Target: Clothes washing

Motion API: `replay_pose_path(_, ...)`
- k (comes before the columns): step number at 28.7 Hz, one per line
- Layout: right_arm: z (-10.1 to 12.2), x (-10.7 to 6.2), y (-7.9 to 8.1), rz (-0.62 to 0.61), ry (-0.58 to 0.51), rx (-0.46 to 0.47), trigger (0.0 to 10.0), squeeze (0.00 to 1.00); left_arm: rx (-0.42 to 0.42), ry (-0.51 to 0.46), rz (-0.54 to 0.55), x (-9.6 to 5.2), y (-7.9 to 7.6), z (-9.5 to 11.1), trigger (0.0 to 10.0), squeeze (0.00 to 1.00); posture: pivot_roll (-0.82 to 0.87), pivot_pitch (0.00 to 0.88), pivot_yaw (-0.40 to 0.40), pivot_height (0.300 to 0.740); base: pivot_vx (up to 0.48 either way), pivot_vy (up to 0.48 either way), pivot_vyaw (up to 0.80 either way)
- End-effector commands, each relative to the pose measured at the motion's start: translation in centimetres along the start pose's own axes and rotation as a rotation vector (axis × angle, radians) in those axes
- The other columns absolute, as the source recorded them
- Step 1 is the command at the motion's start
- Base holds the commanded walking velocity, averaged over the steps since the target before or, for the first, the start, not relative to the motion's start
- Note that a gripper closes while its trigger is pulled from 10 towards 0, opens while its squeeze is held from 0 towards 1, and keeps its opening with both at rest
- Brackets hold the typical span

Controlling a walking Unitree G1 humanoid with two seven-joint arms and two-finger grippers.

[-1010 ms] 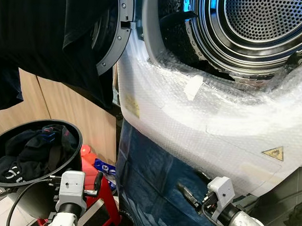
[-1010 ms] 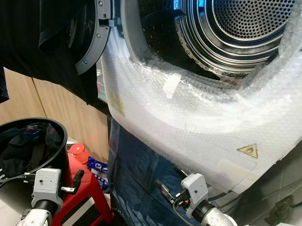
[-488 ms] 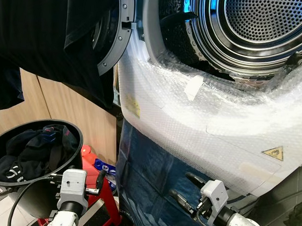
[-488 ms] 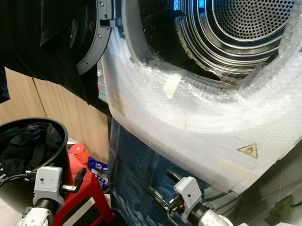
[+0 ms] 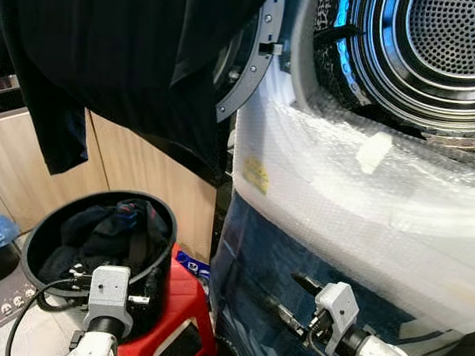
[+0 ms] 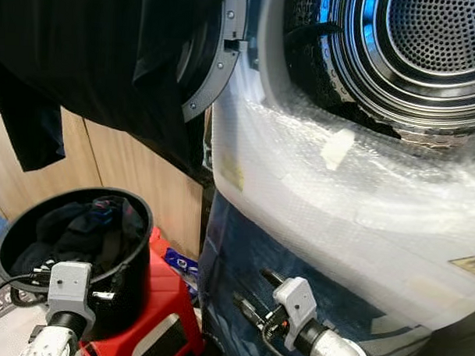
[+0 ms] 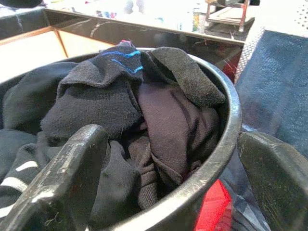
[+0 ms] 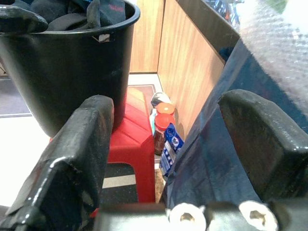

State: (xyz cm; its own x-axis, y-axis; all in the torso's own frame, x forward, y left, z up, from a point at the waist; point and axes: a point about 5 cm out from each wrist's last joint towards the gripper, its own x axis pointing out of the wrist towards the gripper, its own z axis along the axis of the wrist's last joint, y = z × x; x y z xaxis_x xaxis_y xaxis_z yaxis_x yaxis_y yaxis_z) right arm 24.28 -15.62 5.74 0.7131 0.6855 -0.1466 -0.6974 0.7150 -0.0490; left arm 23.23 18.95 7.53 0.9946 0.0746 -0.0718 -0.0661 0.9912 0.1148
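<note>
The washing machine stands with its door swung open, its front wrapped in bubble wrap, and the steel drum looks bare inside. A black garment hangs over the open door. Down to the robot's left, a black bucket sits on a red stool, heaped with dark clothes, socks among them. The left gripper hovers at the bucket's rim, its fingers spread wide with one over the clothes and the other outside the wall. The right gripper is held low against the blue sheet hanging under the machine's front, fingers apart and holding nothing. Red-capped bottles stand on the floor beside the stool, by the wooden cabinet.
</note>
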Motion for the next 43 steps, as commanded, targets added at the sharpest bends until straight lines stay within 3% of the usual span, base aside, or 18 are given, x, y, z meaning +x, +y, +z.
replay_pose_path(1, 0.26, -0.27, -0.34, -0.013, -0.003, -0.005, 10.0, 0.00, 0.007, -0.009, 0.006, 0.06, 0.03, 0.38, 10.0, 0.00, 0.05, 0.000, -0.061, 0.740, 0.000, 0.000, 0.00)
replay_pose_path(26, 0.21, -0.46, -0.46, -0.040, -0.003, 0.016, 10.0, 0.00, -0.018, 0.011, -0.001, 0.16, -0.10, 0.29, 10.0, 0.00, 0.05, 0.000, -0.056, 0.740, 0.000, 0.000, 0.00)
replay_pose_path(43, 0.05, -0.36, -0.23, -0.043, -0.003, 0.028, 10.0, 0.00, -0.016, 0.015, -0.007, 0.35, -0.06, 0.38, 10.0, 0.00, 0.05, 0.000, -0.048, 0.740, 0.000, 0.457, 0.00)
